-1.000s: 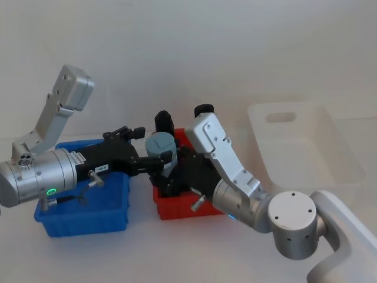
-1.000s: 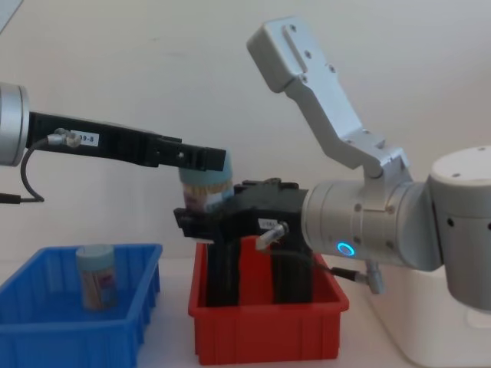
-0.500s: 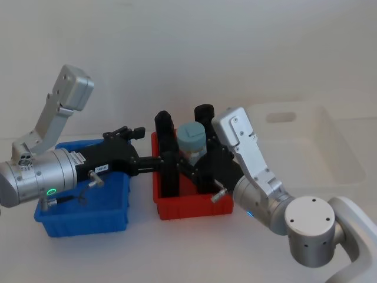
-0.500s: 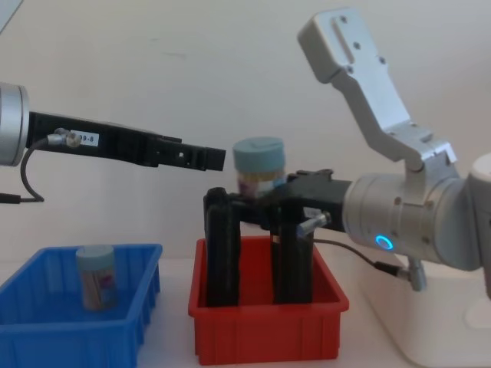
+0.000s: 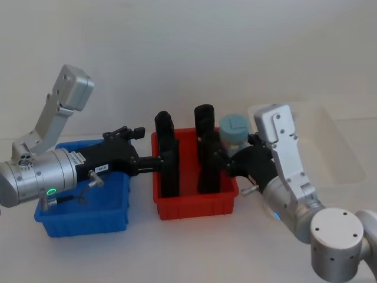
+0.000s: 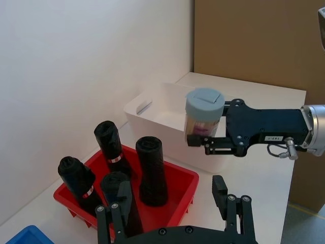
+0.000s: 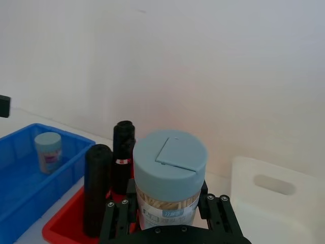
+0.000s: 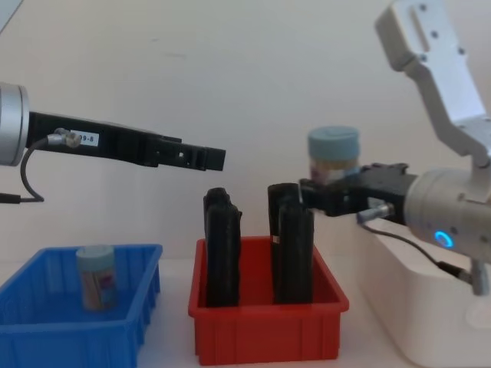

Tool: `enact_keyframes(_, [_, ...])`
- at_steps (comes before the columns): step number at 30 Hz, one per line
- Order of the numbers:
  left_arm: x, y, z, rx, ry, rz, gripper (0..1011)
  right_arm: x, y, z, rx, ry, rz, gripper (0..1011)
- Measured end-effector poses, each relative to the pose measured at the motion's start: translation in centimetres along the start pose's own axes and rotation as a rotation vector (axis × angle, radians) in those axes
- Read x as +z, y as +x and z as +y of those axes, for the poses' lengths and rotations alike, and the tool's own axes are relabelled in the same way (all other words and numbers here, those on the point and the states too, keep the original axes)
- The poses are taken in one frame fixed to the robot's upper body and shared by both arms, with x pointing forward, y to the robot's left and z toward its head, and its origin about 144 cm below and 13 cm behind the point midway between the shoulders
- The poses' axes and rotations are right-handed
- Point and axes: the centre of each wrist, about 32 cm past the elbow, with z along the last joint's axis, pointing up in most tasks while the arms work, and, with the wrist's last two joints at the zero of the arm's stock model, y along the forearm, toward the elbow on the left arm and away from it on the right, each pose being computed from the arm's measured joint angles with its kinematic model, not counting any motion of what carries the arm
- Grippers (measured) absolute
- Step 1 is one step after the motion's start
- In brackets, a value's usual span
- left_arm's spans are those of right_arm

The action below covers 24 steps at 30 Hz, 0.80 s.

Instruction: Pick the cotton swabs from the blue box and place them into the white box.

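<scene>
cotton swabs (image 8: 333, 149) upright, gripped by right claw (image 8: 330, 192), label half-hidden; left claw (image 8: 209, 159) wide, empty

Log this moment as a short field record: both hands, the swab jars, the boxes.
right hand: shut on the cotton swabs, held upright in the air between the red box and the white box
left hand: open, empty, hovering over the red box's left edge
blue box: second jar stands upright inside
red box contents: black cylinders, upright
status: held jar not yet in the white box
</scene>
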Motion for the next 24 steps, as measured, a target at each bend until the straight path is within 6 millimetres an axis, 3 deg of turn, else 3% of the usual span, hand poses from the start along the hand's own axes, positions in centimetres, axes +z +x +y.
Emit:
enact_keyframes(14, [0.0,0.0,0.0,0.0,0.0,0.0,1004,-0.9,3.4,-3.8,-0.221,-0.016,0.073,660])
enact_keyframes(24, [0.0,0.0,0.0,0.0,0.0,0.0,1004,-1.8,6.0,-4.9,-0.329,-0.031,0.095,660])
